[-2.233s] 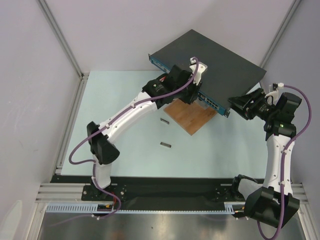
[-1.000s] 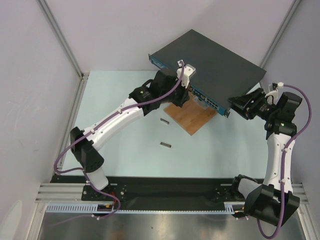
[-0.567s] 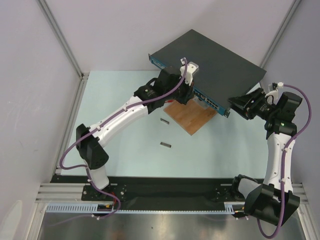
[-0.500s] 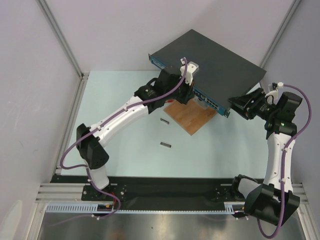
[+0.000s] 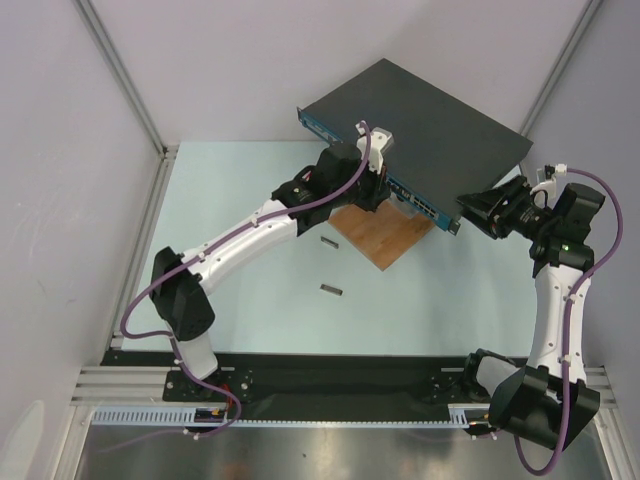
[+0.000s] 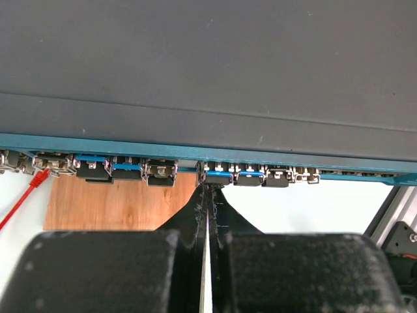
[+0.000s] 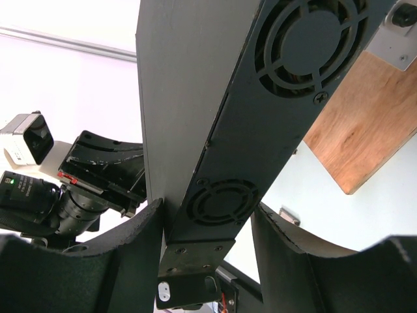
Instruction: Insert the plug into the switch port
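One switch [image 5: 430, 110], one board [image 5: 385, 235], two small parts [image 5: 330, 241] [image 5: 332, 289]

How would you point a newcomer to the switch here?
Look to the far side of the pale table. The switch is the large flat dark-grey box there, with a brown wooden board at its front edge. Unlike the board, it has a blue front strip of small sockets.

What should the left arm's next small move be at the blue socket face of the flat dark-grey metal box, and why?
Probably a short, straight push forward. The left gripper is shut, its tip right at one socket in the blue front face of the flat dark-grey metal switch, while the right gripper clamps the switch's end to brace it. Any plug in the left grip is hidden.
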`<state>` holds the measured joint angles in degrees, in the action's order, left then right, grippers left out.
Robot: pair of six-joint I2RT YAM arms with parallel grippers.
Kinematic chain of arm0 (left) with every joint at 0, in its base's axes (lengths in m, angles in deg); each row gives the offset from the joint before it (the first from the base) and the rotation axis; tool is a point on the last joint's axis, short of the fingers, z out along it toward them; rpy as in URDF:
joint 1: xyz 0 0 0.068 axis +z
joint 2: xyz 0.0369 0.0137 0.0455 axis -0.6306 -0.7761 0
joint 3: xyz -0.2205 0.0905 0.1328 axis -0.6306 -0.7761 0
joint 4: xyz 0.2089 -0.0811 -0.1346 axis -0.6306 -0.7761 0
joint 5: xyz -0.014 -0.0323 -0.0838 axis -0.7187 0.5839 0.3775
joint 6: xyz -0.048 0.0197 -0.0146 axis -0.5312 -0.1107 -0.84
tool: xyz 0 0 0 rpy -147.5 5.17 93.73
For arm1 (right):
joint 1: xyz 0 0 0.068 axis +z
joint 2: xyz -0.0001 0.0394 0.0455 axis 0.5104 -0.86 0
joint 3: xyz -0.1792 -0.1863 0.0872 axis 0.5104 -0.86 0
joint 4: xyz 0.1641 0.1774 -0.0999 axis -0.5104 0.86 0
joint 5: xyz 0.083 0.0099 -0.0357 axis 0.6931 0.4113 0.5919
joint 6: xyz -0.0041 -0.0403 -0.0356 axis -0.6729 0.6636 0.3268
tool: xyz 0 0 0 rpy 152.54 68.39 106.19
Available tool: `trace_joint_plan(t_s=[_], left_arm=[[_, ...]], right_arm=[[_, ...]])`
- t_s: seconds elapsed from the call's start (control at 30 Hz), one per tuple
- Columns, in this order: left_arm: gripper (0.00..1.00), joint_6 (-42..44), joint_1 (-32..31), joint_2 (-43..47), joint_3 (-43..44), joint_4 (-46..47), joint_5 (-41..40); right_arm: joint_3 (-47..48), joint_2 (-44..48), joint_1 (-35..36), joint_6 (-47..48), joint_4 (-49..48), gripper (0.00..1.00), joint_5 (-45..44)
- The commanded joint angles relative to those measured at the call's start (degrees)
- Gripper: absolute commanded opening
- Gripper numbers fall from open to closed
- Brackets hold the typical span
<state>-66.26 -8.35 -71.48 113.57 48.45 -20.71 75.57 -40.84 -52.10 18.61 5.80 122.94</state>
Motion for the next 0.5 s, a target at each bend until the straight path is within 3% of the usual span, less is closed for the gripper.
trace_joint_plan(t_s=[0.0,0.47], left_arm=[[0.0,-1.8,0.1,1.8,0.9,11.5,-2.5],[0.0,1.4,0.2,-1.1,7.3,13.2,-1.8]], right_arm=[[0.8,-1.7,1.8,5.1,-2.3,0.0,-0.1],[0.9,-2.1,1.8,6.0,-1.9,0.0,-0.3]])
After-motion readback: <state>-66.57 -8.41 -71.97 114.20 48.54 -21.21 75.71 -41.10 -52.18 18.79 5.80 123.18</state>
